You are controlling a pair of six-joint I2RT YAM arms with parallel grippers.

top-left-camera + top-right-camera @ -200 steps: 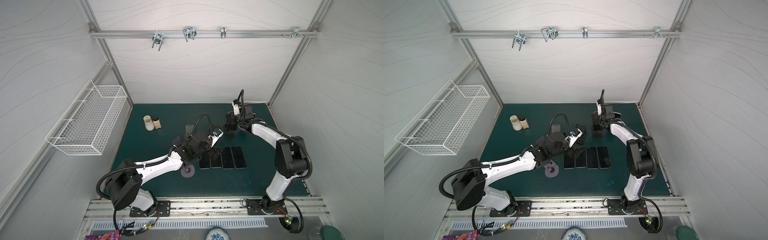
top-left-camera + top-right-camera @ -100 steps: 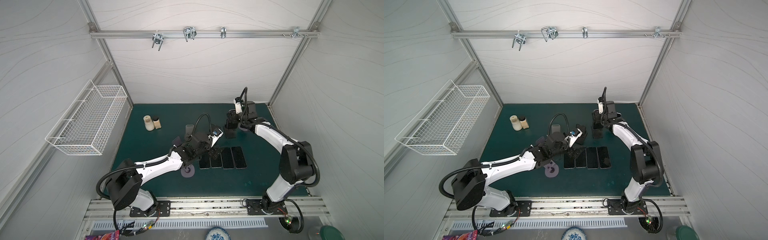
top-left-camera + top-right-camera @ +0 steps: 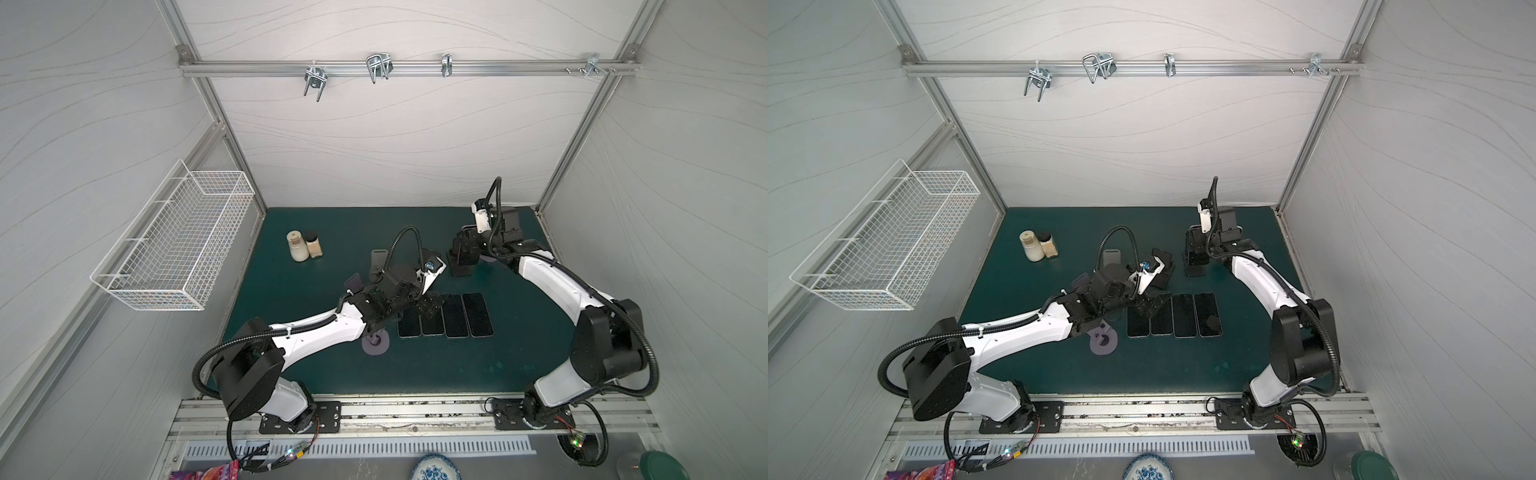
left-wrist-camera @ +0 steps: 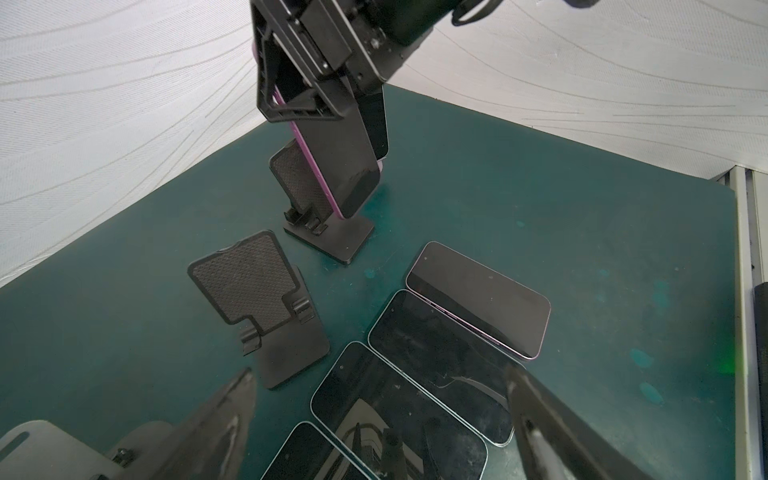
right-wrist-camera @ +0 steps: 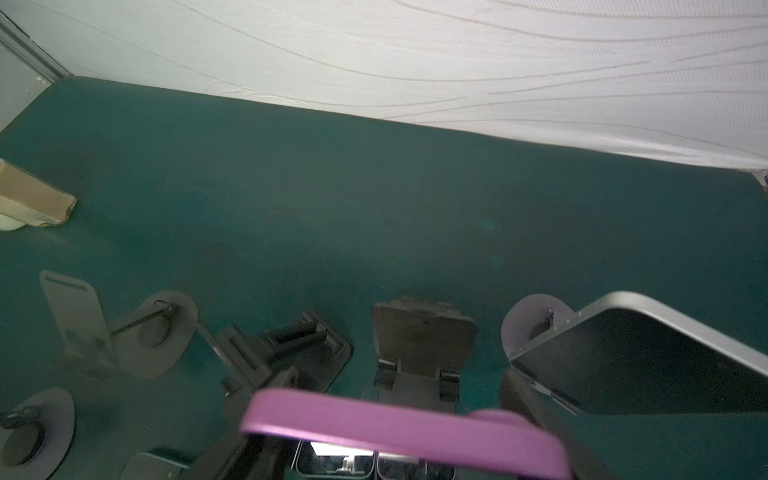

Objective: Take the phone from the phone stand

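Observation:
My right gripper [image 3: 463, 249] [image 5: 399, 432] is shut on the upper part of the phone [image 4: 332, 162] [image 5: 399, 428], a dark-screened one with a purple edge. The phone is held nearly upright in front of the back plate of the black phone stand [image 4: 328, 237] [image 3: 461, 270] at the back right of the green mat. Its lower end is just above the stand's base, and I cannot tell whether it touches. My left gripper [image 4: 378, 374] [image 3: 428, 307] is open and empty. It hovers low over a row of several phones [image 3: 444, 318] lying flat.
An empty black stand [image 4: 266, 307] sits beside the row, and grey stands [image 3: 379, 259] and a round base [image 3: 375, 343] are to the left. A silver-edged screen [image 5: 648, 357] leans on a round-based stand by my right gripper. Two jars [image 3: 303, 245] are at the back left, and a wire basket [image 3: 174, 249] hangs on the left wall.
The right arm's elbow has swung outward to the right while its gripper stayed at the stand with the phone. The left arm has not moved.

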